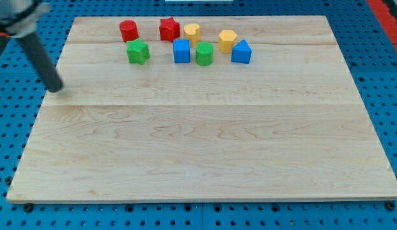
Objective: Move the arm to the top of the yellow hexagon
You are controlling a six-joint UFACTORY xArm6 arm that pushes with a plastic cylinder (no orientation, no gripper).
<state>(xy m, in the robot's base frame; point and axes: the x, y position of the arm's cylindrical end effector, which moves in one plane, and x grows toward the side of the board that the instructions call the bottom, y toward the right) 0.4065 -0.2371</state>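
camera view: my tip (55,89) at wood board (204,153) left edge, far from yellow hexagon (227,40); no claw seen.

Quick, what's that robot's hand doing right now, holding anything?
No gripper here, only a rod: my tip holds nothing, touches no block, and sits at the board's left edge, far left of the yellow hexagon.

Wooden table top (204,153), eight coloured blocks (185,43)
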